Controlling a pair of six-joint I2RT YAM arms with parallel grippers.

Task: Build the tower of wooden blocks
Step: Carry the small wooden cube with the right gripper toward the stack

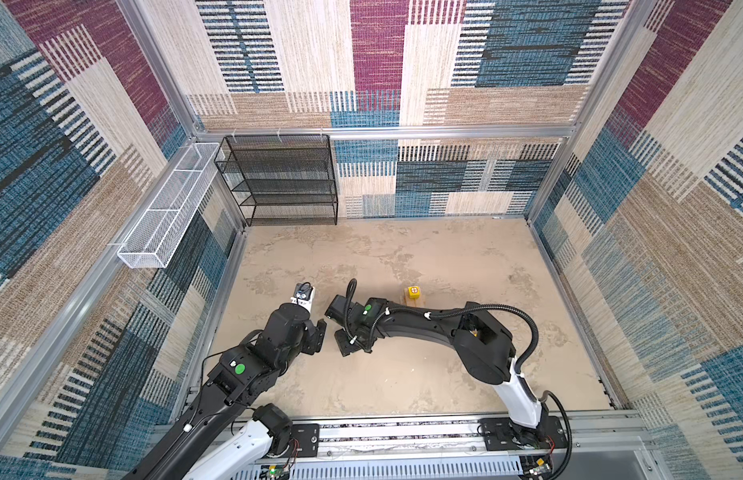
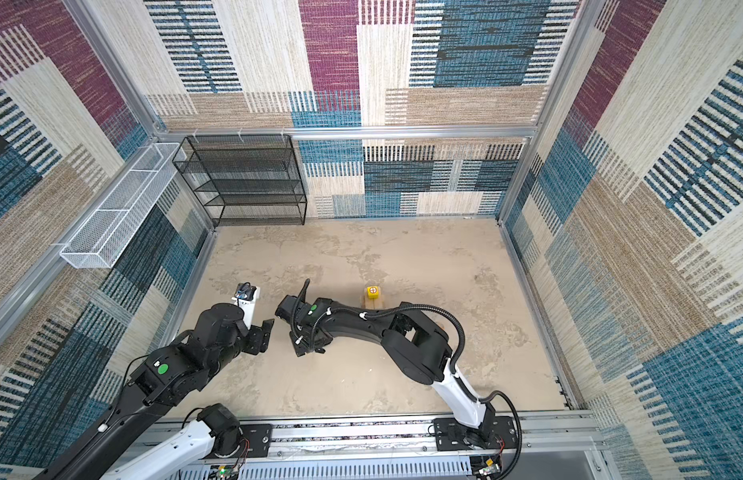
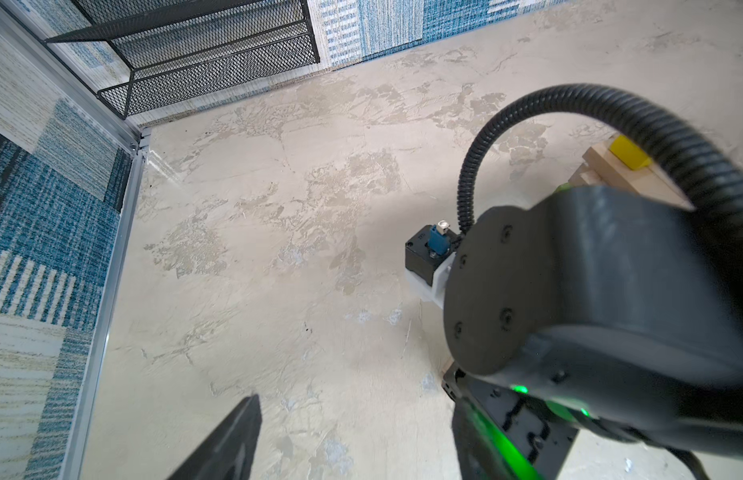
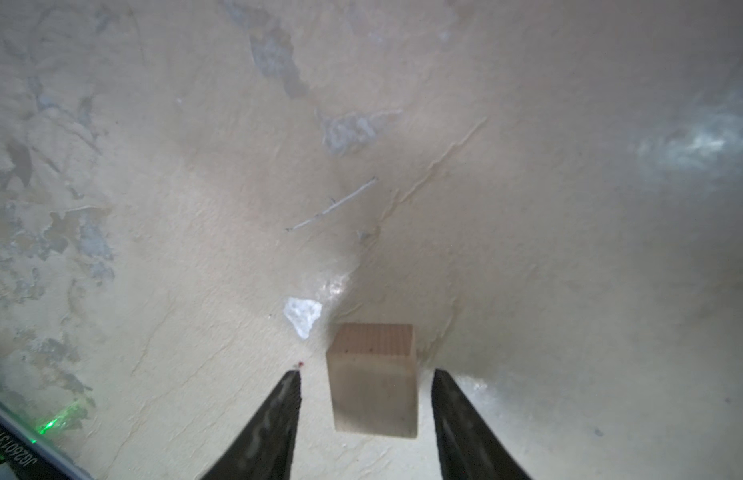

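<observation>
1. Black fingers (image 3: 236,436) of the left gripper (image 1: 319,334) stand apart with nothing between them, well above the bench (image 1: 403,374) and just beside the right arm's wrist. It is probably best kept where it is, out of the pick.
2. A small tan cube (image 4: 371,380) rests on the bench between the fingers of the right gripper (image 4: 366,371). They are spread, with a gap showing on each side, so nothing is gripped yet. The cube lies nearer one finger, so centre over it first. Then close squarely on two flat opposite faces and lift straight up.
3. The wood block tower (image 1: 413,296) stands further right, close behind the right forearm, with a red-marked yellow cube (image 1: 414,291) on top. Carry the tan cube high and wide so that the arm does not brush the stack.
</observation>
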